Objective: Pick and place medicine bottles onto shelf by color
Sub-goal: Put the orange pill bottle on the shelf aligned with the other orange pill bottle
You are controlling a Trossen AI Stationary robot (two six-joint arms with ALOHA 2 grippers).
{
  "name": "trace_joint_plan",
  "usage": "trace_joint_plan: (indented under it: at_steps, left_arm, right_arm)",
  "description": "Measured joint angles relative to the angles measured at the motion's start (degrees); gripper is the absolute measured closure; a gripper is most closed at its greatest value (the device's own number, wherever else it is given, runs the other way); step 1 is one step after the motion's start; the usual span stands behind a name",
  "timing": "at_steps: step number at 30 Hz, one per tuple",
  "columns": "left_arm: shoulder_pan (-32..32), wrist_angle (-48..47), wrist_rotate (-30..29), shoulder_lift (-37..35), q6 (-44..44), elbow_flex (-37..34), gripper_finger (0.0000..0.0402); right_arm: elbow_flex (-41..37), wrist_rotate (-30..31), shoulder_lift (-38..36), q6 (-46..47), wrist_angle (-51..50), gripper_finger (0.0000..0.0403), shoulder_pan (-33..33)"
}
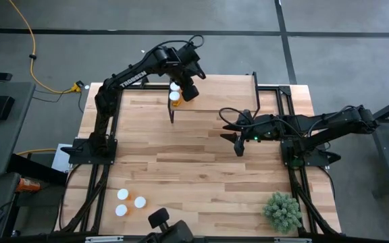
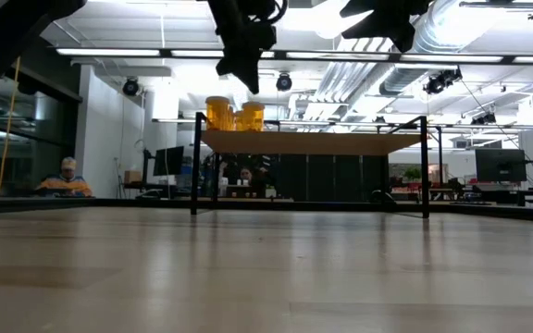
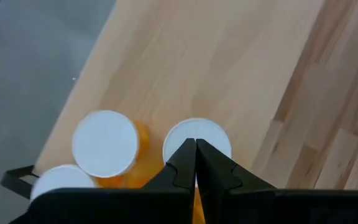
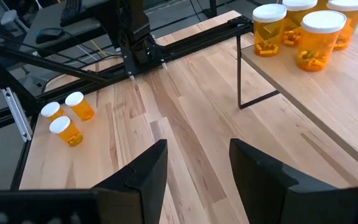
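Bottles on shelf; left fingers closed, right fingers open, empty.

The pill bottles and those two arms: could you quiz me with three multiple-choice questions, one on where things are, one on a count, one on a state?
1. Where is the left gripper?
A. Over the shelf's left end
B. Beside the plant
C. Over the table's near edge

2. How many medicine bottles lie on the tabletop, off the shelf?
A. One
B. Three
C. Six

3. How do the right gripper's fingers stand?
A. Shut on a bottle
B. Apart, holding nothing
C. Shut on the shelf frame

Answers: 1 A, the high view shows it above the bottles on the shelf. 2 B, three white caps sit near the table's front left corner. 3 B, the right wrist view shows bare wood between the fingers.
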Motion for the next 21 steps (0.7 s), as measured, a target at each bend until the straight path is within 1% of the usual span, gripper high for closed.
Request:
trace_joint_plan:
  at_steps: [5,7,14,16,18,21]
  left_arm:
    - [0.0,-1.4,0.0,0.0,-0.5,4.2,0.0401]
    - [-0.2,-1.1,0.3,-0.9,-0.5,4.4,0.0401]
    - [-0.6,3.5,6.3,-7.5,-0.4,3.8,0.0401]
    - [-0.9,5.1,6.7,-10.1,-0.5,3.8,0.0401]
    - [-1.1,6.9,8.5,-13.4,-0.2,3.6,0.0401]
    - [-1.8,12.0,9.3,-19.6,-0.1,0.7,0.0401]
  right_arm:
    - [0.0,0.0,0.0,-1.5,0.0,0.0240,0.0]
    - [0.0,0.0,0.0,-1.5,0.0,0.0240,0.0]
    - [0.0,0.0,0.0,-2.7,0.1,0.0245,0.0]
    - [0.0,0.0,0.0,-3.2,0.1,0.0256,0.0]
    - [0.0,0.0,0.0,-4.2,0.1,0.0272,-0.2]
    - [0.0,0.0,0.0,-4.2,0.1,0.0306,-1.0]
